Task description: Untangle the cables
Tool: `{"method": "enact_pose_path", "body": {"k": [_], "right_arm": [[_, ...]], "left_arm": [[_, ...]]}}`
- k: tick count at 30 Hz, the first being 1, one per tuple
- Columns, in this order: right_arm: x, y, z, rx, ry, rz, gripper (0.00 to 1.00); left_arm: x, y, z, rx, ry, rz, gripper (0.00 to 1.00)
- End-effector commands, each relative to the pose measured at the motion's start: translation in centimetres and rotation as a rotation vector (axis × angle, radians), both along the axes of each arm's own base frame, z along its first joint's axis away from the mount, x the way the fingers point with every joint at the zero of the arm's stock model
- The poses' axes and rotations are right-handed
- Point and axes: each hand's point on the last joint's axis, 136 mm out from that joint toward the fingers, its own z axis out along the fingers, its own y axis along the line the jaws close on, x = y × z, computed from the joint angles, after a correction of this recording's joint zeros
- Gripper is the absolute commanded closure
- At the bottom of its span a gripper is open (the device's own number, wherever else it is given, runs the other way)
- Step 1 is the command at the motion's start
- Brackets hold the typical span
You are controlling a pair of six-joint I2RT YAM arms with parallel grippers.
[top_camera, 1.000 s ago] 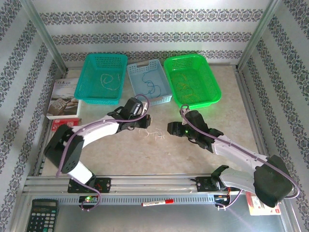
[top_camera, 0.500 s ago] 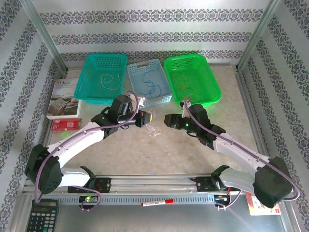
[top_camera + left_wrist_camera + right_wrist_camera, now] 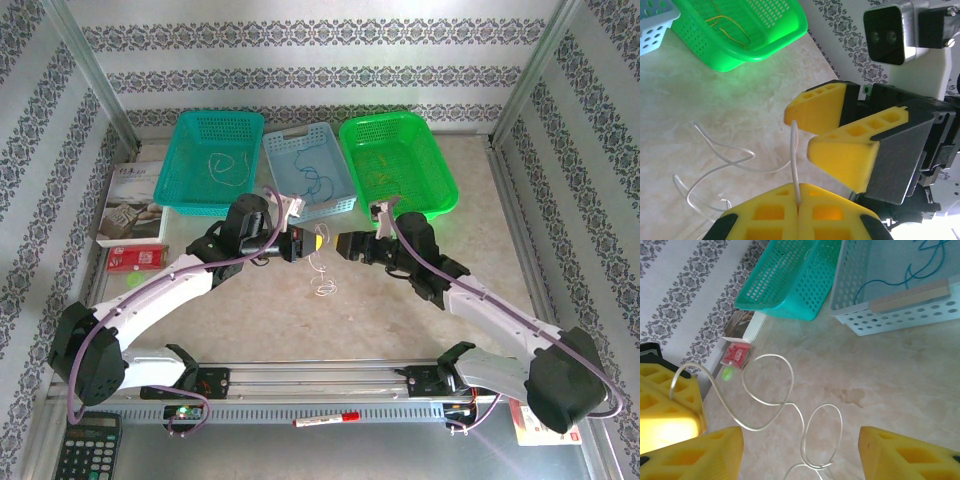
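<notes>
Cable (image 3: 320, 275) (image 3: 795, 160) (image 3: 770, 390), whitish and thin, sits pinched in your left gripper (image 3: 312, 240) (image 3: 798, 207), which is clamped tight on it. Its loops trail onto the desk (image 3: 250, 320) near the middle, before the pale blue basket (image 3: 335, 205). Your right gripper (image 3: 342, 245) (image 3: 800, 450) faces it closely, jaws parted.

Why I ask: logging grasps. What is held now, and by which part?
The left claw pinches the whitish cable, seemingly near one end; the right claw stands open, holding nothing.
</notes>
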Motion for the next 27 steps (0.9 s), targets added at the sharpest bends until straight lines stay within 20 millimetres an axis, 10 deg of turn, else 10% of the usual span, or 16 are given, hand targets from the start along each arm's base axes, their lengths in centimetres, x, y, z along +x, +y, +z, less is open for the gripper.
{"method": "enact_pose_path", "body": {"k": [1, 11, 18, 20, 27], "right_arm": [[0.2, 1.9, 2.9, 0.055, -0.068, 0.058, 0.37], [1.4, 3.5, 1.8, 0.025, -0.066, 0.061, 0.45], [3.5, 2.4, 1.1, 0.005, -0.082, -0.018, 0.83], [4.1, 1.7, 1.0, -0.004, -0.084, -0.049, 0.99], [5.5, -3.5, 1.8, 0.003, -0.107, -0.243, 1.0]], "left_arm": [[-0.5, -0.5, 1.5, -0.055, -0.026, -0.024, 1.0], [-0.7, -0.6, 2.4, -0.078, -0.031, -0.032, 1.0], [-1.2, -0.5, 2.9, -0.097, -0.028, -0.042, 1.0], [-1.4, -0.4, 2.9, -0.097, -0.031, -0.042, 1.0], [-1.9, 0.2, 2.0, -0.097, -0.022, -0.03, 1.0]]}}
